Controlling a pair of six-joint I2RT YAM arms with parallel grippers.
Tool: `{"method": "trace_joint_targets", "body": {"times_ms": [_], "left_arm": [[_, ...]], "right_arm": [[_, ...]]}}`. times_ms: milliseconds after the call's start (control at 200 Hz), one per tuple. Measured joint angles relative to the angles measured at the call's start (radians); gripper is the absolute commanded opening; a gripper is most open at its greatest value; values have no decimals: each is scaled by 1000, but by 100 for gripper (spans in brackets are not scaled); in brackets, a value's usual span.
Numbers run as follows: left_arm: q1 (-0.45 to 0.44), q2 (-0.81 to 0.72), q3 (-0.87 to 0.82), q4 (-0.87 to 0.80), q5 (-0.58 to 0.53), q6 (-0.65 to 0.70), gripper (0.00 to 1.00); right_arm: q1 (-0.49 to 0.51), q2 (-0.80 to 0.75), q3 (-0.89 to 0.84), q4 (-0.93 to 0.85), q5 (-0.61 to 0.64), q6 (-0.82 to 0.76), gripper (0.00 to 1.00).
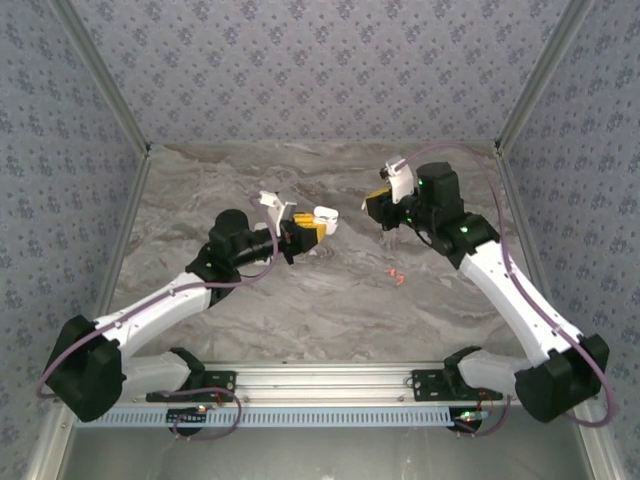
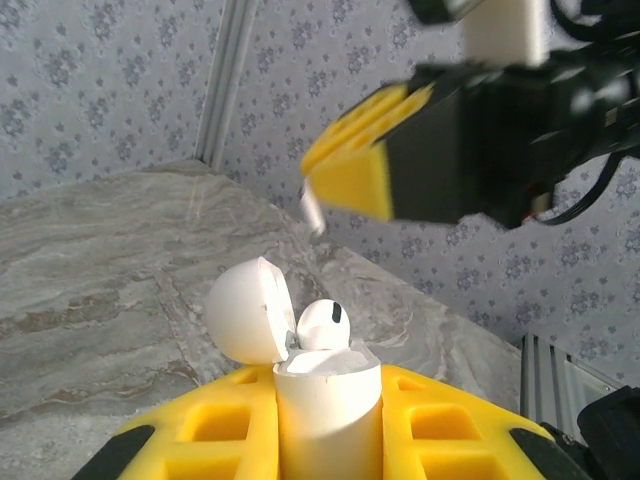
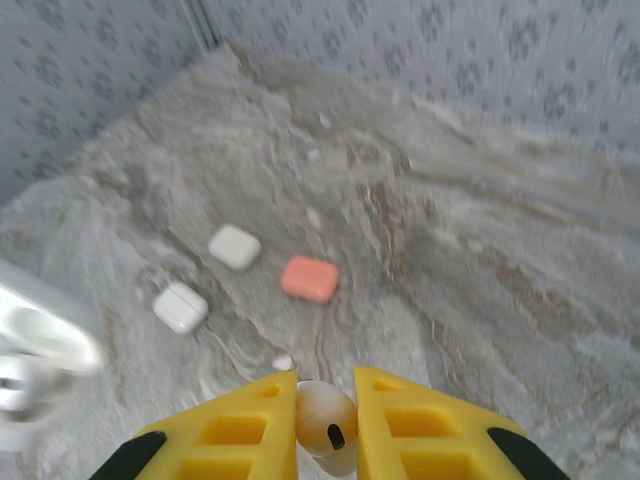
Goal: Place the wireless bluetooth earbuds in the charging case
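Note:
My left gripper [image 1: 306, 231] [image 2: 328, 390] is shut on a white charging case [image 2: 328, 420] [image 1: 325, 217], held upright above the table. Its lid [image 2: 247, 310] hangs open to the left, and one white earbud [image 2: 322, 325] sits in the case. My right gripper [image 3: 326, 388] [image 1: 379, 203] is shut on another white earbud [image 3: 327, 422]. In the left wrist view the right gripper [image 2: 352, 172] hovers above and to the right of the case, apart from it, with the earbud's white stem [image 2: 312, 209] poking out below its yellow fingers.
Below the left arm lie two closed white cases [image 3: 234, 246] [image 3: 180, 307], a salmon case [image 3: 309, 279] and a small loose white earbud [image 3: 283, 362]. Two red-orange earbuds [image 1: 397, 275] lie on the marble table [image 1: 330, 300] between the arms. Patterned walls enclose the table.

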State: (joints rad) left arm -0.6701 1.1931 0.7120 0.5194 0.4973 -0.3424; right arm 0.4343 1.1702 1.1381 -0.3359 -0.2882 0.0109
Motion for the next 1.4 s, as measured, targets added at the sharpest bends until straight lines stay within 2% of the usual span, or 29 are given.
{"method": "trace_joint_targets", "body": {"times_ms": [195,500,1094,1399], "left_arm": [[-17,48,30,10,32,-11,0],[-24,60,47,32,49,-11,0],[-24,60,47,33,49,-11,0],[-26,60,47,30,56,-10,0]], "right_arm": [[73,-56,-3,85,-24,-8,21],[156,-27,-2,113,-44,-49,21],[182,19,-2,116,-103,-65,21],[171,43,9,90,-180,-79,23]]}}
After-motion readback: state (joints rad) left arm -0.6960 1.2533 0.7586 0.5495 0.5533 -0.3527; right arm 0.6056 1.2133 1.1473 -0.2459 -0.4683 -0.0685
